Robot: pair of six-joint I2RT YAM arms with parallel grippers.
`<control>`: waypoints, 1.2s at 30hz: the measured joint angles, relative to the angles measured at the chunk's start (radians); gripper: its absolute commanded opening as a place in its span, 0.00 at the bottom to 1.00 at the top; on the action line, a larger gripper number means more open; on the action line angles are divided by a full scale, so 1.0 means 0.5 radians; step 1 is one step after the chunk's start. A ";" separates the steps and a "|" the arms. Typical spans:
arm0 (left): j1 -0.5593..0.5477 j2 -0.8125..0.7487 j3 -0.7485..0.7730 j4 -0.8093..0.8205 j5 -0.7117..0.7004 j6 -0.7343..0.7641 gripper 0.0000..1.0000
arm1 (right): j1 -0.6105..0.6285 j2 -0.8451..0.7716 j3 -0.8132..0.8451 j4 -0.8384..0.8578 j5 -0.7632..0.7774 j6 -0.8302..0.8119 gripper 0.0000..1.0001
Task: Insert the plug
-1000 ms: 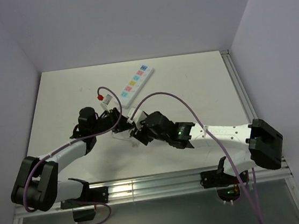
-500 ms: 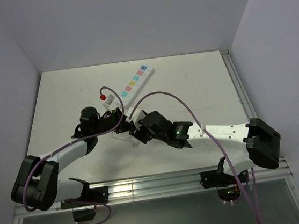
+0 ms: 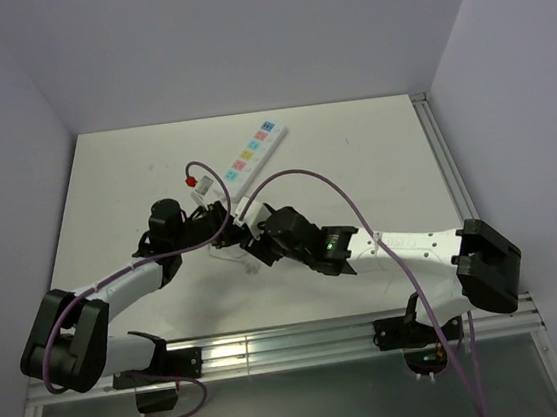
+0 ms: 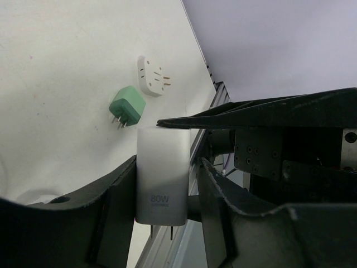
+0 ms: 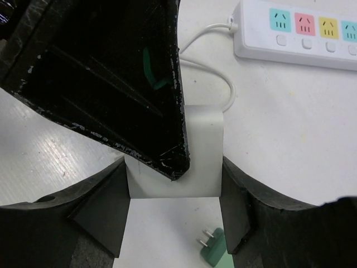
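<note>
A white 80W charger plug (image 4: 162,167) sits between both grippers, its prongs toward the left wrist camera. My right gripper (image 5: 173,162) is shut on its far end (image 5: 203,145), with both fingers touching its sides. My left gripper (image 4: 166,162) stands around the body: one finger (image 4: 111,201) touches it and the other (image 4: 223,206) stands a small gap off. In the top view the grippers meet at mid-table (image 3: 242,235). The white power strip (image 3: 254,154) with coloured sockets lies behind them and also shows in the right wrist view (image 5: 301,30).
A green plug (image 4: 127,106) and a white round adapter (image 4: 152,75) lie on the table beyond the charger; the green plug also shows in the right wrist view (image 5: 215,248). A red-tipped cable (image 3: 191,181) curls left of the strip. The strip's white cord (image 5: 215,67) loops nearby.
Both grippers have stayed almost still together with the charger. The red-tipped cable has shifted a little to the right.
</note>
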 measured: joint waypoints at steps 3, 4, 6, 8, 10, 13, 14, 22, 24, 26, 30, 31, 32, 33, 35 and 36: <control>0.002 0.000 0.000 0.000 -0.006 0.003 0.43 | 0.000 -0.002 0.000 0.002 0.002 0.001 0.40; 0.002 0.000 -0.002 0.000 -0.011 0.002 0.35 | 0.000 -0.003 0.000 0.003 0.002 0.001 0.40; 0.006 -0.001 -0.008 0.005 -0.005 0.018 0.23 | -0.004 -0.005 0.000 0.002 -0.003 0.006 0.41; 0.006 -0.003 -0.008 0.009 -0.001 0.031 0.00 | -0.004 -0.007 0.000 -0.001 -0.009 0.010 0.43; 0.006 -0.002 -0.008 0.008 0.002 0.031 0.00 | -0.004 -0.008 0.000 -0.004 -0.014 0.018 0.47; 0.006 -0.002 -0.016 0.036 0.010 0.022 0.00 | -0.005 -0.018 0.000 -0.016 -0.047 0.035 0.71; 0.005 -0.002 -0.025 0.065 0.019 0.014 0.00 | -0.011 -0.027 0.001 -0.024 -0.072 0.051 0.83; 0.002 -0.001 -0.092 0.333 0.118 -0.014 0.00 | -0.170 -0.352 -0.027 -0.154 -0.561 0.228 0.95; 0.002 -0.007 -0.110 0.397 0.127 -0.014 0.00 | -0.321 -0.511 -0.077 -0.147 -0.772 0.306 0.95; 0.002 -0.034 -0.157 0.470 0.141 -0.015 0.00 | -0.518 -0.644 -0.125 -0.131 -0.989 0.400 0.93; 0.002 -0.105 -0.270 0.659 0.190 -0.041 0.00 | -0.847 -0.675 -0.143 -0.083 -1.398 0.586 0.87; 0.002 -0.121 -0.287 0.701 0.197 -0.057 0.00 | -0.895 -0.645 -0.149 -0.051 -1.501 0.644 0.86; 0.002 -0.147 -0.306 0.764 0.204 -0.075 0.00 | -0.932 -0.612 -0.169 0.002 -1.604 0.703 0.85; 0.002 -0.172 -0.318 0.800 0.211 -0.084 0.00 | -0.956 -0.587 -0.195 0.047 -1.697 0.764 0.84; 0.002 -0.236 -0.336 0.862 0.227 -0.108 0.00 | -0.991 -0.544 -0.252 0.127 -1.857 0.877 0.80; 0.001 -0.270 -0.336 0.881 0.235 -0.112 0.00 | -0.999 -0.519 -0.269 0.170 -1.934 0.931 0.79</control>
